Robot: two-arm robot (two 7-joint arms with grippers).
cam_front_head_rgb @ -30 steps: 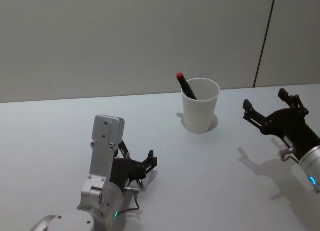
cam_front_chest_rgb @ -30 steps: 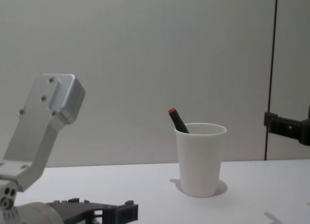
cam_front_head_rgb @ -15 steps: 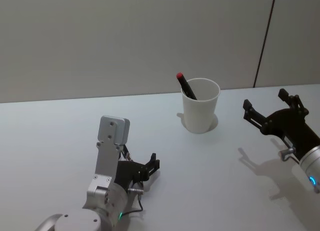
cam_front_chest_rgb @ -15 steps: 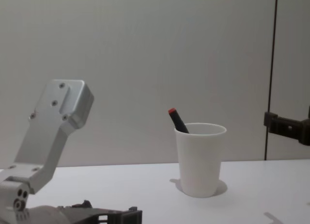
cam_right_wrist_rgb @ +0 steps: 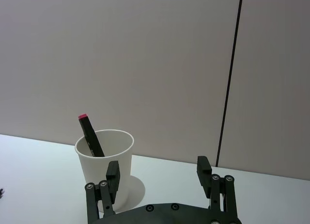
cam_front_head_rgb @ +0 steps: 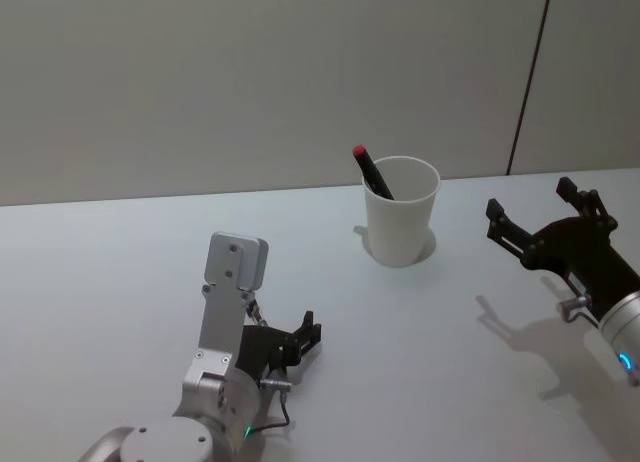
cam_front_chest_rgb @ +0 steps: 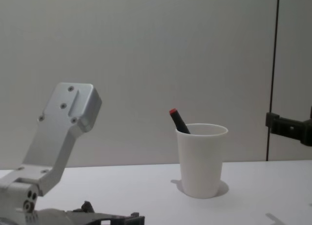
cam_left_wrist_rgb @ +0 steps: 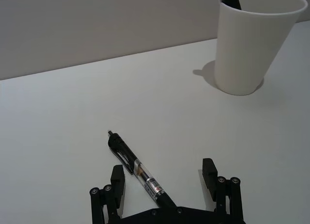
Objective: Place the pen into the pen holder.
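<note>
Pen (cam_left_wrist_rgb: 139,168): flat on table (cam_left_wrist_rgb: 58,117), well short of pen holder (cam_left_wrist_rgb: 252,44) on robot's side, between fingers of left gripper (cam_left_wrist_rgb: 163,169). Those fingers are wide apart and hold nothing.

I judge pen light, stiff, smooth, prone to roll. Take it across mid-barrel.

Holder is light paper and tips easily. Red-capped marker (cam_front_head_rgb: 370,170) leaning inside holder narrows opening.

Right gripper (cam_front_head_rgb: 531,199): right of holder, spread, empty, idle.

No word, brand or number can be read here. The pen (cam_left_wrist_rgb: 139,169) carries a small pale label (cam_left_wrist_rgb: 154,186) on its clear barrel — possibly fine print with a reddish mark — but it is too small to make out.
</note>
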